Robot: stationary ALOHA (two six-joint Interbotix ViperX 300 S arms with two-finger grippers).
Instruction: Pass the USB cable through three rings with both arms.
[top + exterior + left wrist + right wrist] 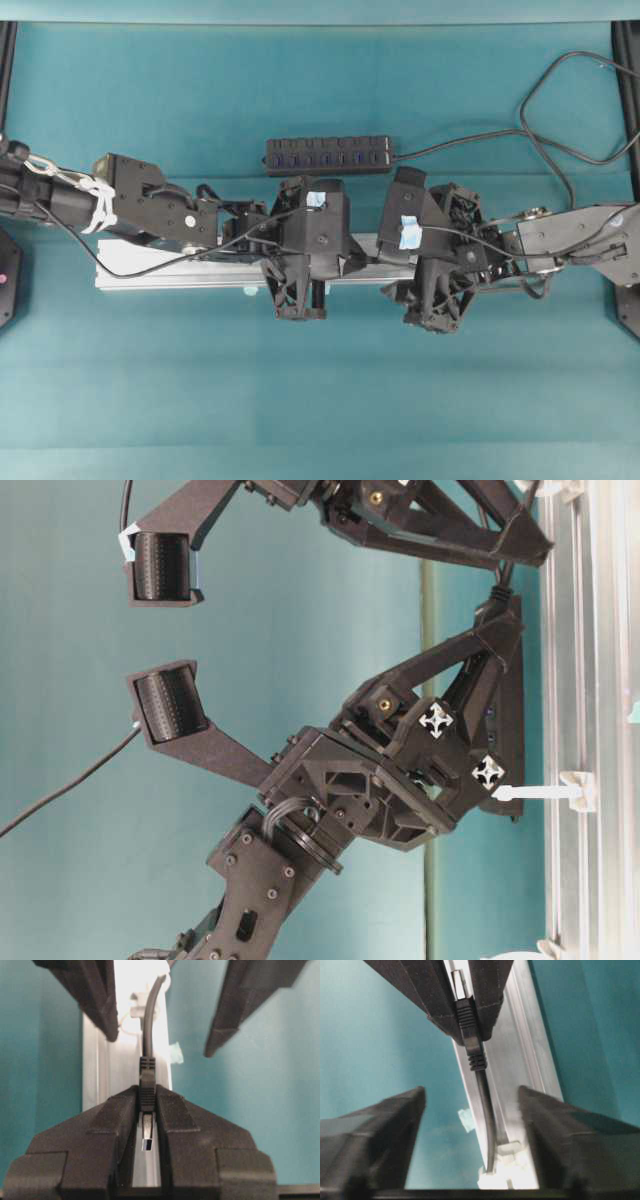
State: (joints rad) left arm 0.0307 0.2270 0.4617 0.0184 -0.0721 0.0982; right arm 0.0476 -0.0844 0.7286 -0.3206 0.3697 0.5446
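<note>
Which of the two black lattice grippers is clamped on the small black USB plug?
The left gripper: its fingers pinch the black USB plug, while the right gripper stands open around the cable.

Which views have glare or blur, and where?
Left wrist view: the aluminium rail is washed out white behind the sharp USB plug. Right wrist view: the right gripper's fingers are blurred; a ring glares.

No readable text, label or number anywhere.
</note>
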